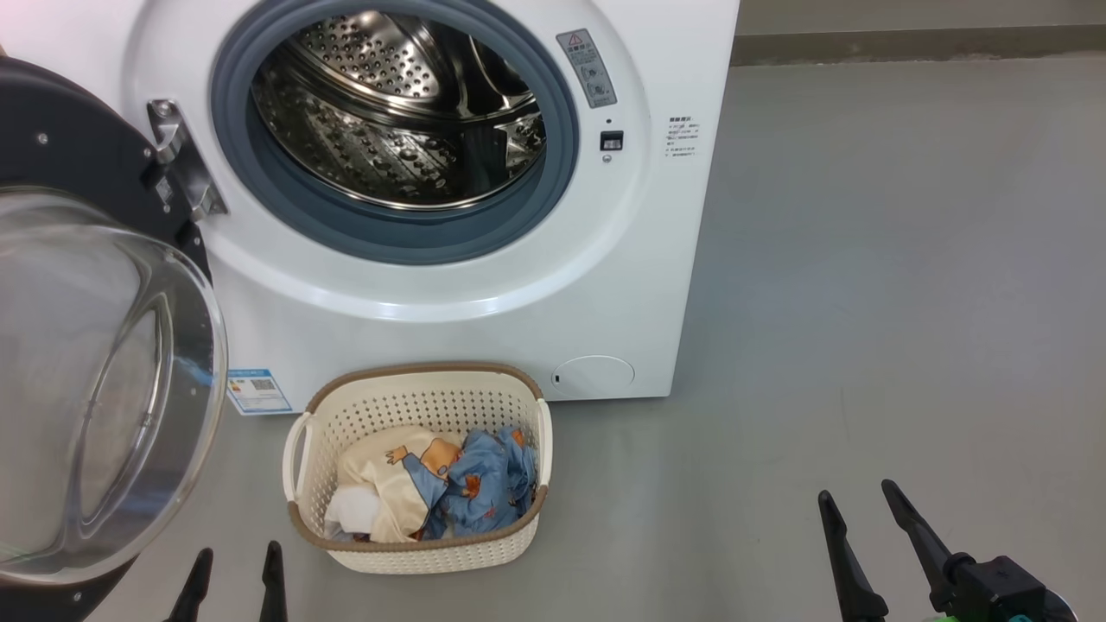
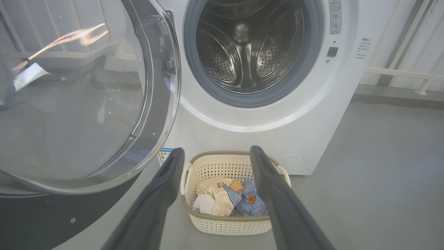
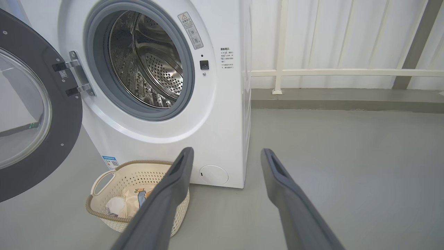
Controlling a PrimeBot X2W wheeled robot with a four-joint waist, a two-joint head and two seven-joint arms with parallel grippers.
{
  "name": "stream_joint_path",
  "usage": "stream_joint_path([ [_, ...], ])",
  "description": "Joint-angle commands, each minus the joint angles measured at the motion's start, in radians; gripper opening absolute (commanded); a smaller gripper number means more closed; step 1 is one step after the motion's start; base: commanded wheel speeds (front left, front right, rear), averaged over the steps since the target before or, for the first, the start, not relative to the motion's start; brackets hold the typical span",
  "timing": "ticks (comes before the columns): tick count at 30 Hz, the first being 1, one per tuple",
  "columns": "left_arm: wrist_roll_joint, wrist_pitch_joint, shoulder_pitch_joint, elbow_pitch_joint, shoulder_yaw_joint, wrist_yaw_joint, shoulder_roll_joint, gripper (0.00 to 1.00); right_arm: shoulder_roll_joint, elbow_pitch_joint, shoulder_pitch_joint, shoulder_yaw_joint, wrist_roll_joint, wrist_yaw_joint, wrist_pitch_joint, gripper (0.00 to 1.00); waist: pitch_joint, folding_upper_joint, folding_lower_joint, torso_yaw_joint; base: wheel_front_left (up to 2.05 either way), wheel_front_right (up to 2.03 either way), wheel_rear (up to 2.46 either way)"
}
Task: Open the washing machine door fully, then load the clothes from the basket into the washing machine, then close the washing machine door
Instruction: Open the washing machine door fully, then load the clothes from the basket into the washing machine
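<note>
The white washing machine (image 1: 622, 259) stands ahead, its steel drum (image 1: 397, 112) bare. Its door (image 1: 95, 380) hangs swung out to the left, glass bowl toward me. On the floor in front sits the cream basket (image 1: 419, 406) holding the clothes (image 1: 449, 488): blue printed fabric, cream and white pieces. My left gripper (image 1: 235, 560) is open at the bottom left, just left of the basket and beside the door. My right gripper (image 1: 857, 497) is open at the lower right, well clear of the basket. In the left wrist view the left gripper (image 2: 215, 151) frames the basket (image 2: 222, 166).
Grey floor (image 1: 864, 302) spreads to the right of the machine. A low kerb (image 3: 347, 100) and a white railed wall (image 3: 347, 41) lie behind. The door's black rim (image 3: 66, 114) juts out over the floor on the left.
</note>
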Motion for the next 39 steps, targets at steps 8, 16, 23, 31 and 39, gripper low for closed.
stream_joint_path([
  [8, -0.004, -0.007, -0.02, -0.023, 0.029, 0.009, 0.008, 1.0, -0.008, -0.027, -0.014, 0.007, 0.011, 0.001, -0.012, 1.0, 0.006, 0.0, 0.0, 0.009, 0.0, 0.0, 0.0],
  [16, -0.008, -0.007, -0.02, -0.02, 0.03, 0.01, 0.007, 1.0, -0.008, -0.025, -0.016, 0.008, 0.013, 0.001, -0.012, 1.0, 0.008, 0.0, 0.0, 0.007, 0.0, 0.0, 0.0],
  [23, -0.01, -0.007, -0.022, -0.016, 0.029, 0.011, 0.007, 1.0, -0.008, -0.019, -0.019, 0.007, 0.011, 0.001, -0.012, 1.0, 0.007, 0.0, 0.0, 0.009, 0.0, 0.0, 0.0],
  [31, -0.015, -0.007, -0.025, -0.004, 0.029, 0.012, 0.007, 1.0, -0.008, -0.018, -0.017, 0.009, 0.013, 0.001, -0.012, 1.0, 0.008, 0.0, 0.0, 0.014, 0.0, 0.0, 0.0],
  [39, -0.043, -0.007, -0.029, 0.035, 0.029, 0.012, 0.007, 1.0, -0.008, -0.014, -0.017, 0.013, 0.014, 0.001, -0.012, 1.0, 0.01, 0.0, 0.0, 0.019, 0.15, -0.15, 0.0],
])
